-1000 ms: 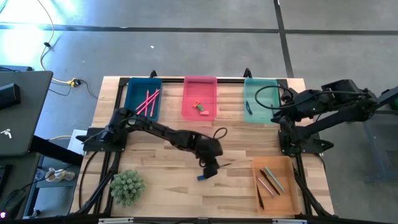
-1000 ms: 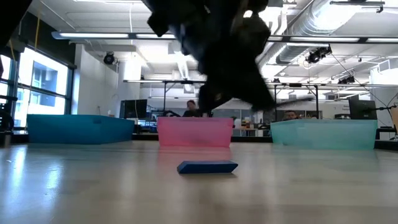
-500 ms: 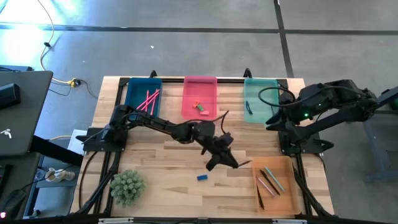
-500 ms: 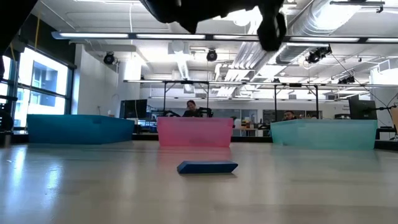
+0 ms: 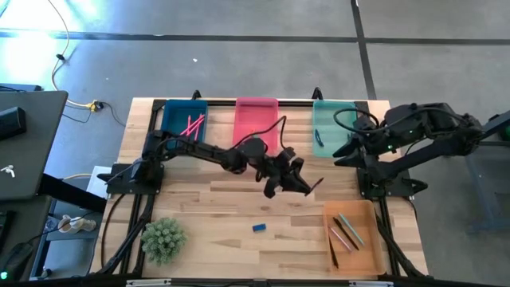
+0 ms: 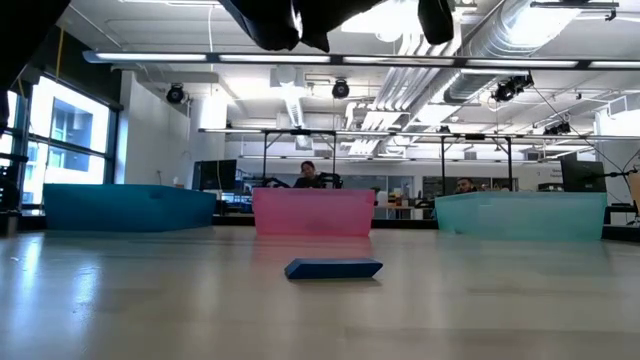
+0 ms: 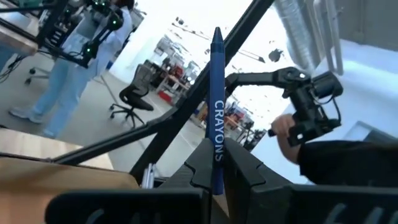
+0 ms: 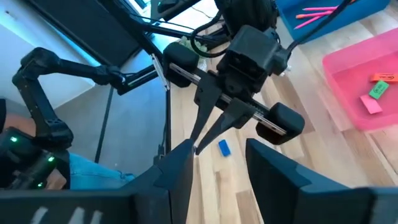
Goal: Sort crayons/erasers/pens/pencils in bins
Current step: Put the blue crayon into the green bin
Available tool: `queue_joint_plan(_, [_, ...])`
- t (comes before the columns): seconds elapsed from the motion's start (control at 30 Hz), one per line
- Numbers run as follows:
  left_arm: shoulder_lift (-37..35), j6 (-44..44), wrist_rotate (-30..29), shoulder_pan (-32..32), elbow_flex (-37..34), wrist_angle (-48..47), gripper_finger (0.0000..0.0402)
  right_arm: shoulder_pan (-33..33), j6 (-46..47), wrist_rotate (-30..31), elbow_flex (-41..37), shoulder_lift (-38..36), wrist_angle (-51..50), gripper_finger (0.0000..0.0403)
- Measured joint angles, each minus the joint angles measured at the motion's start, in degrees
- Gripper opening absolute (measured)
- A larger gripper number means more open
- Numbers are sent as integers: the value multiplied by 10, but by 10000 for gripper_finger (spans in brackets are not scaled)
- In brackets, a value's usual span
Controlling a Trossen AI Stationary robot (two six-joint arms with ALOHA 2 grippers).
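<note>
My left gripper (image 5: 300, 182) hovers over the table's middle, shut on a dark blue crayon (image 7: 216, 112) marked CRAYONS. A blue eraser (image 5: 259, 227) lies flat on the wood nearer the front edge; it also shows in the low view (image 6: 333, 268). My right gripper (image 5: 341, 158) is open and empty by the near right corner of the teal bin (image 5: 333, 127). The blue bin (image 5: 183, 123) holds pink sticks. The pink bin (image 5: 256, 123) holds small erasers. The orange bin (image 5: 351, 231) holds several sticks. My left gripper pinches the crayon's blunt end (image 7: 216, 177) between its two fingers. The crayon runs along the fingers, and its pointed tip (image 7: 217, 32) sticks out well past them. The fingers point toward the table's right edge. The crayon (image 5: 313, 185) is lifted clear of the table.
A green spiky plant (image 5: 163, 239) stands at the front left. A dark pen (image 5: 317, 137) lies in the teal bin. A laptop (image 5: 24, 143) sits beside the table's left. People show in the room beyond the table.
My left gripper has risen from beside the blue eraser and gone toward the table's far and right edges, turning as it went, with the crayon held. The eraser has stayed where it was. My right gripper has edged toward the left.
</note>
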Motion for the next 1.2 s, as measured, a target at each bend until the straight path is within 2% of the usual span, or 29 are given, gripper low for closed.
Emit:
queue_joint_plan(0.3, [-1,-21,-8,21,0,39,3,0,-24,59,0,8,20,178])
queue_joint_plan(0.57, [-2,-44,-27,39,1,78,3,0,2,109,0,20,25,217])
queue_joint_plan(0.8, [-2,-52,-30,56,1,97,3,0,21,113,-1,44,25,220])
queue_joint_plan(1.2, [-2,-53,-15,73,1,95,3,0,53,184,-1,85,33,219])
